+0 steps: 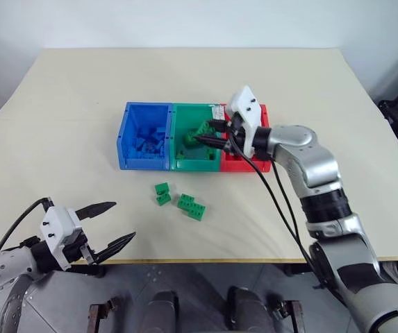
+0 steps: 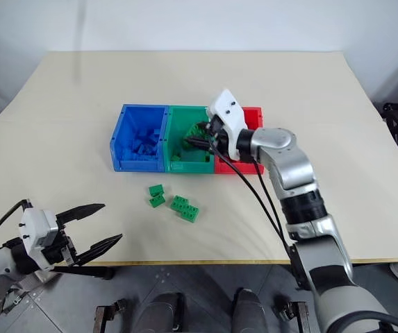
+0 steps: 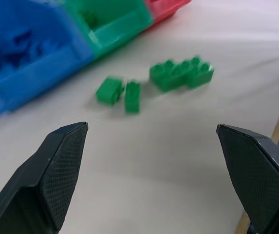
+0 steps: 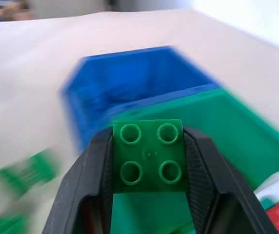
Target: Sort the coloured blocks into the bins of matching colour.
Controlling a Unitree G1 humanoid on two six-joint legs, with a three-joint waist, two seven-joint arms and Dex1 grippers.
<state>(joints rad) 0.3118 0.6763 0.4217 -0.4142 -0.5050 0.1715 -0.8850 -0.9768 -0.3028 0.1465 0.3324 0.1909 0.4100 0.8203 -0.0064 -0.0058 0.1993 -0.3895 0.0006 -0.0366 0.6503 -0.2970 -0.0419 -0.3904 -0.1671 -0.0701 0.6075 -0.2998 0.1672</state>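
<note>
1. The right hand (image 4: 149,161) pinches a small green studded plastic brick (image 4: 150,155) over the green open-topped plastic bin (image 1: 196,147), mid-tabletop (image 1: 324,90).
2. The left hand (image 1: 108,223), fingers spread, hangs at the tabletop's near edge.

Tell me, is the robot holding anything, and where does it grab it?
The right gripper pinches a green block by its two opposite sides. The left gripper holds nothing.
</note>
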